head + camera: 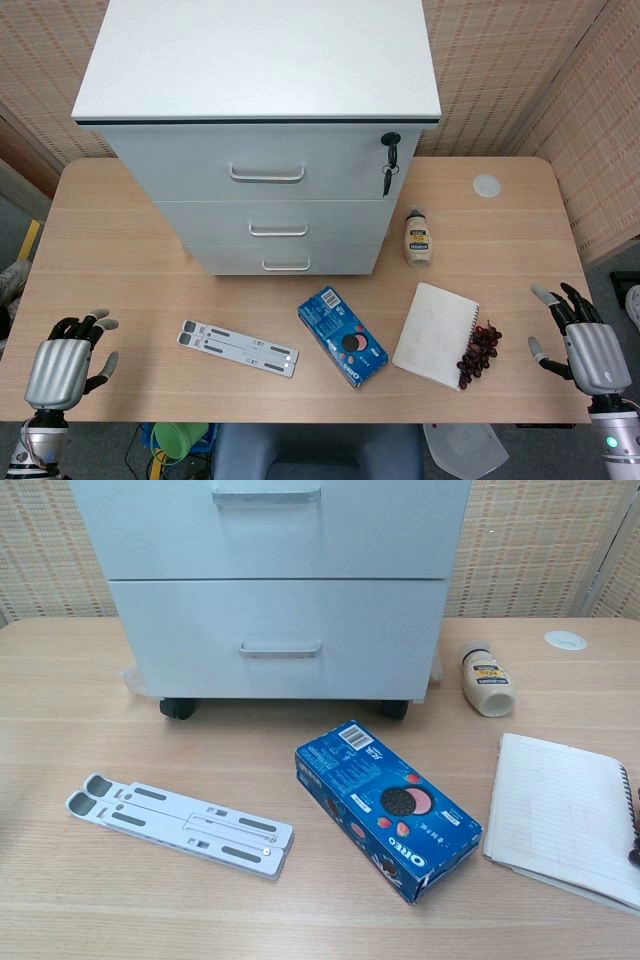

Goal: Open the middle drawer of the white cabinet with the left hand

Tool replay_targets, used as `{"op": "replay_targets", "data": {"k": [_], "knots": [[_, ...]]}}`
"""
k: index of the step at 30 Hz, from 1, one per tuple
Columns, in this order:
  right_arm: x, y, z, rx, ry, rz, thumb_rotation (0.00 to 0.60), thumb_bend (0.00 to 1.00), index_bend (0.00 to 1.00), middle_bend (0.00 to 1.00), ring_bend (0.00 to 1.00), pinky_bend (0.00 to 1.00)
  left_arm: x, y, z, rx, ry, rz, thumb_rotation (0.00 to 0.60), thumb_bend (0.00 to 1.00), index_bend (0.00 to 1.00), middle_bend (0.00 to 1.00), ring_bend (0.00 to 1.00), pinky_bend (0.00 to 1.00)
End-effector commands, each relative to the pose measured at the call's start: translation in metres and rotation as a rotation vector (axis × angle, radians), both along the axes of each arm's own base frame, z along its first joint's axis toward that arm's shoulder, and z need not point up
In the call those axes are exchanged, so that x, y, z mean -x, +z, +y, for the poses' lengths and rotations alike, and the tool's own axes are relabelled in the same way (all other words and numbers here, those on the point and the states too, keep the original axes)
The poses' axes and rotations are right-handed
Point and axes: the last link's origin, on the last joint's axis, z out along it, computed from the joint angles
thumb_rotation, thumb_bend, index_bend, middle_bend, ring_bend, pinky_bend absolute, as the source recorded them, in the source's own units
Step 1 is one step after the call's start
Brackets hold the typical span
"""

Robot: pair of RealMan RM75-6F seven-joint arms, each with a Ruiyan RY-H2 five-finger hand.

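The white cabinet (pixel 260 60) stands at the back of the table, its three drawers all closed. The middle drawer (pixel 330 222) has a silver bar handle (pixel 278 230); in the chest view that handle (pixel 265 495) sits at the top edge. My left hand (pixel 62 365) hovers near the table's front left corner, far from the cabinet, with its fingers apart and nothing in it. At the front right edge my right hand (pixel 585 345) is likewise spread and holds nothing. Neither hand appears in the chest view.
A key (pixel 389 165) hangs from the top drawer's lock. In front of the cabinet lie a grey folding stand (pixel 238 347), a blue Oreo box (pixel 342 336), a notebook (pixel 436 319), dark grapes (pixel 478 352) and a small bottle (pixel 418 238).
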Motion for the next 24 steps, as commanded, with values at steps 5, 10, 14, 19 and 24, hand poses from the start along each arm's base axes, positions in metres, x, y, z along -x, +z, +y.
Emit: {"op": "replay_targets", "data": {"k": [5,10,14,19,24], "knots": [[-0.001,0.000,-0.003,-0.004,-0.001,0.001,0.600,0.34,0.14,0.22,0.12,0.15,0.000,0.000,-0.001,0.004,0.006,-0.008,0.600,0.34,0.33,0.26,0.42,0.24],[-0.001,0.001,-0.005,0.005,0.005,-0.001,0.600,0.34,0.14,0.22,0.12,0.15,-0.004,0.000,0.002,0.008,-0.003,-0.018,0.600,0.34,0.33,0.26,0.37,0.24],[-0.001,0.001,-0.005,0.009,0.006,-0.006,0.600,0.34,0.14,0.22,0.12,0.15,-0.008,0.001,0.003,0.013,-0.015,-0.025,0.600,0.34,0.33,0.26,0.35,0.24],[-0.001,0.001,-0.005,0.006,0.008,-0.005,0.600,0.34,0.14,0.22,0.12,0.15,-0.017,0.003,0.010,0.018,-0.065,-0.059,0.600,0.34,0.33,0.27,0.37,0.33],[-0.003,0.001,-0.007,0.006,0.023,-0.010,0.600,0.34,0.14,0.22,0.12,0.15,-0.034,0.005,0.020,0.047,-0.147,-0.077,0.600,0.34,0.33,0.45,0.49,0.60]]}}
